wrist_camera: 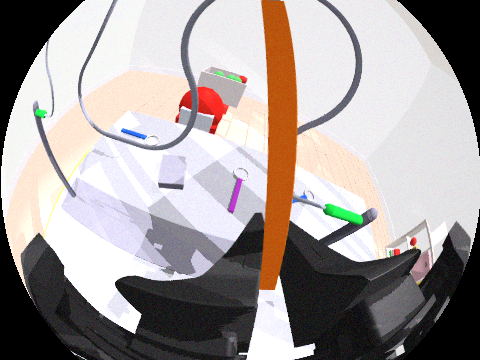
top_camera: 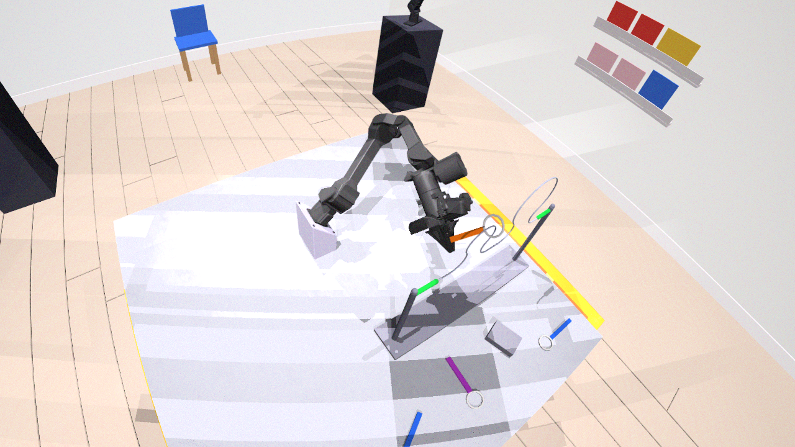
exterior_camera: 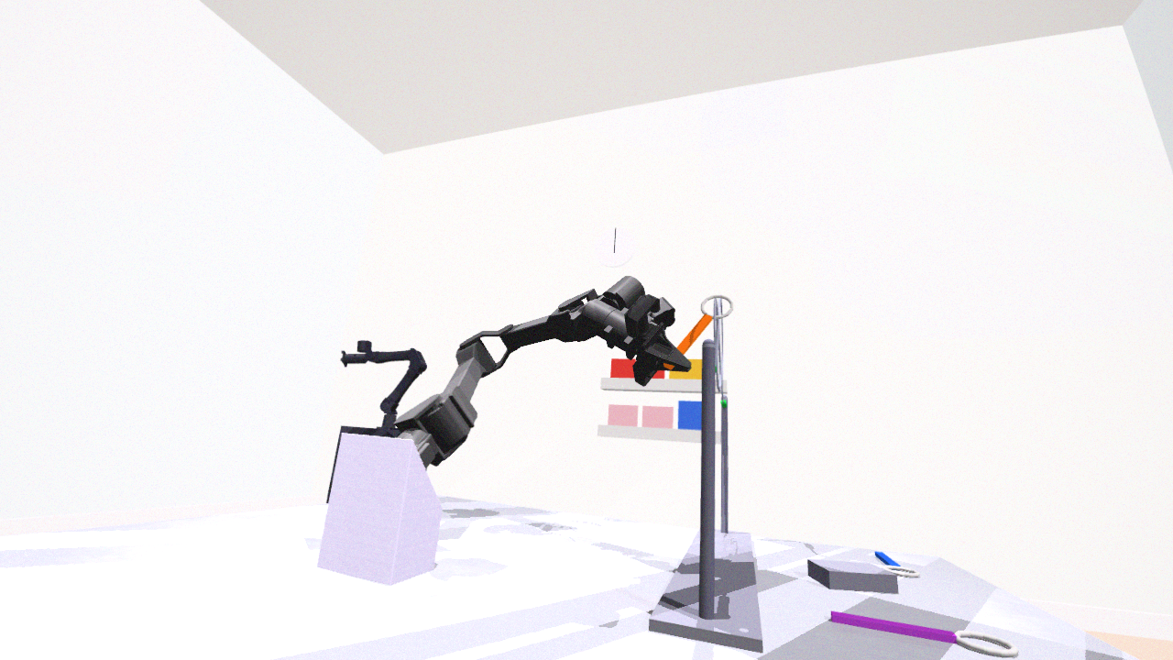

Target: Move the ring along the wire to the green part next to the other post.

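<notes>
My gripper (top_camera: 451, 244) (exterior_camera: 677, 361) (wrist_camera: 266, 219) is shut on the orange handle (top_camera: 467, 234) (exterior_camera: 696, 335) (wrist_camera: 282, 150). The handle slopes up from the fingers to the ring (top_camera: 493, 215) (exterior_camera: 731, 307). The ring is around the wire's middle stretch, near the top of a bend; whether it touches the grey wire (wrist_camera: 358, 60) cannot be told. The ring is outside the wrist view. One green part (top_camera: 427, 287) (wrist_camera: 343, 213) is at the near post (top_camera: 404, 313) (exterior_camera: 707, 476). The other green part (top_camera: 544, 213) (wrist_camera: 41, 113) is at the far post (top_camera: 535, 232) (wrist_camera: 52, 155).
The wire has a large loop towards the far post. The posts stand on a grey base plate (top_camera: 389, 332) (exterior_camera: 696, 632). Beyond it lie a grey block (top_camera: 504, 336) (wrist_camera: 172, 170), a purple-handled ring tool (top_camera: 459, 374) (wrist_camera: 235, 195) and blue-handled ones (top_camera: 560, 329) (top_camera: 413, 428).
</notes>
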Tool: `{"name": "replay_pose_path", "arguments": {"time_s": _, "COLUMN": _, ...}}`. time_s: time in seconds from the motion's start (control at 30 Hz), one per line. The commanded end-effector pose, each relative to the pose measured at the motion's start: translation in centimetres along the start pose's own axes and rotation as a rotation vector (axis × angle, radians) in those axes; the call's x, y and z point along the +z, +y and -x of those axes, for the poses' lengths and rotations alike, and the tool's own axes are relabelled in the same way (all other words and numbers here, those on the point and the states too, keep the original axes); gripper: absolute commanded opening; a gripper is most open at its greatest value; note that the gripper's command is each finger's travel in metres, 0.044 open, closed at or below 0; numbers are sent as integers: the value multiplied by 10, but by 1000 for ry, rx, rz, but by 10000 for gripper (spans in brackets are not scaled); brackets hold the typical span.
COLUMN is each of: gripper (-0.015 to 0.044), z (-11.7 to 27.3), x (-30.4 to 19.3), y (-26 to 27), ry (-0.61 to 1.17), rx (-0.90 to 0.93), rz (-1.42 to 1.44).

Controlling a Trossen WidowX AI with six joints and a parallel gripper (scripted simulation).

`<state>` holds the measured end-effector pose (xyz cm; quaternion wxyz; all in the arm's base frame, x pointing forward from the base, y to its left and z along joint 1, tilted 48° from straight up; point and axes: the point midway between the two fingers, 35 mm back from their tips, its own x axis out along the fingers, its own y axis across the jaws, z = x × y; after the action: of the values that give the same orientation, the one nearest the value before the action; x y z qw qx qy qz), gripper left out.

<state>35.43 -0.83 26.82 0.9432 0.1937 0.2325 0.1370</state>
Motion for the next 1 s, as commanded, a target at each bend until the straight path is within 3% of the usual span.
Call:
{"name": "replay_pose_path", "arguments": {"time_s": 0.0, "gripper": -150, "z": 0, "x": -1, "y": 5, "ry": -9, "rx": 44, "rz": -81}}
{"name": "replay_pose_path", "arguments": {"time_s": 0.97, "gripper": -150, "z": 2, "x": 13, "y": 44, "ry": -83, "rx": 359, "rz": -649}}
